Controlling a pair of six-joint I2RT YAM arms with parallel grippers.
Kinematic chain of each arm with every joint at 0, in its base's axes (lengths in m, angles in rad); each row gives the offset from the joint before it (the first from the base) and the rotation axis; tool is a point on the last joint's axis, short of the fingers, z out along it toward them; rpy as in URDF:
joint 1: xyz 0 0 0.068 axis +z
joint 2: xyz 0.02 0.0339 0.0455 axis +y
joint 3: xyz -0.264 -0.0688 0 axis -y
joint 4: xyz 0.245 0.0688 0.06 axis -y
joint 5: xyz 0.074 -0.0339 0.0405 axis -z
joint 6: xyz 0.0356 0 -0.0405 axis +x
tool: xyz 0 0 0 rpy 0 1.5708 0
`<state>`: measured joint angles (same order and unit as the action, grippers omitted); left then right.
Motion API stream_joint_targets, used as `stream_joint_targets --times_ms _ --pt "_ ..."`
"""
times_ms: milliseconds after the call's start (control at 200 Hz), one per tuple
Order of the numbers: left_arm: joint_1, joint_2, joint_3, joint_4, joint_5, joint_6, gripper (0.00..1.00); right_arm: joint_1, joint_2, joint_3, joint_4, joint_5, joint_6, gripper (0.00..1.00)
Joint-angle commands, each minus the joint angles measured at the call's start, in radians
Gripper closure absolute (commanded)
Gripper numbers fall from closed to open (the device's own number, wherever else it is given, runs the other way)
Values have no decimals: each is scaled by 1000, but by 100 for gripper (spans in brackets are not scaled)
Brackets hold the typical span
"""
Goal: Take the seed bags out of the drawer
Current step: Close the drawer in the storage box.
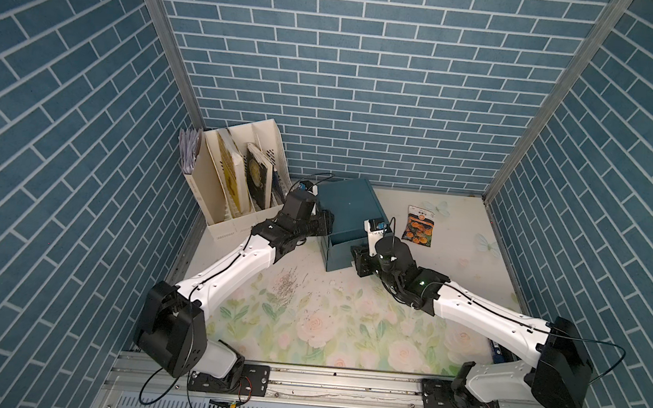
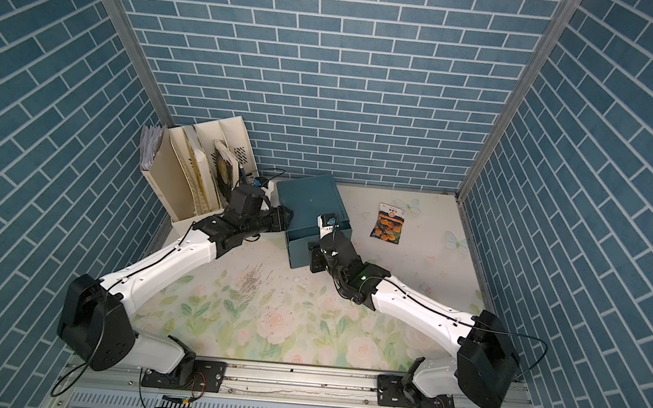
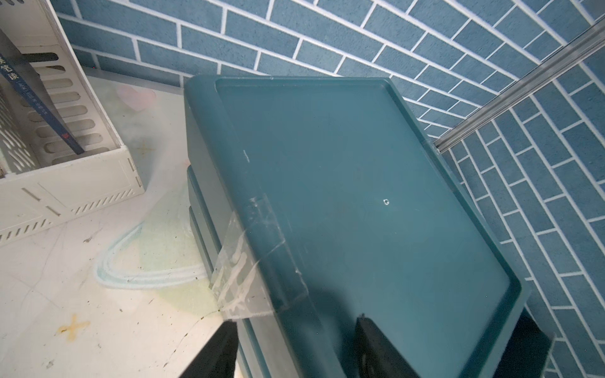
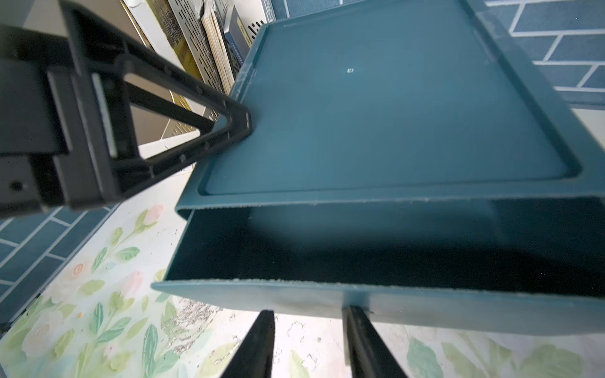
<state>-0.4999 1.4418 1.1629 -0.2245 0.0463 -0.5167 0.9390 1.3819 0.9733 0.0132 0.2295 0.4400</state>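
The left fingers [image 3: 376,350] clamp the cabinet's [image 3: 360,163] top edge, one above, one beside the wall. The right fingers [image 4: 363,340] stand apart just before the open drawer's [image 4: 294,302] front. Its dark inside shows best in the right wrist view. Only the top views show the orange-bloom seed bag [image 1: 418,231] on the worktop [image 1: 452,272], beyond the right fingers.

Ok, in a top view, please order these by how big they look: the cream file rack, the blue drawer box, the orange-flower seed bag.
1. cream file rack, largest, though its height brings it nearer the camera.
2. blue drawer box, not far behind.
3. orange-flower seed bag, clearly smallest.
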Motion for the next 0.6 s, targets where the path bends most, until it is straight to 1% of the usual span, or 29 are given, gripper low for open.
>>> stream_joint_targets --times_ms 0,595 --pt "-4 17 12 -76 3 26 39 -14 19 30 63 -12 -32 59" --pt "-3 16 11 -88 16 37 39 -45 116 51 155 -44 -25 57"
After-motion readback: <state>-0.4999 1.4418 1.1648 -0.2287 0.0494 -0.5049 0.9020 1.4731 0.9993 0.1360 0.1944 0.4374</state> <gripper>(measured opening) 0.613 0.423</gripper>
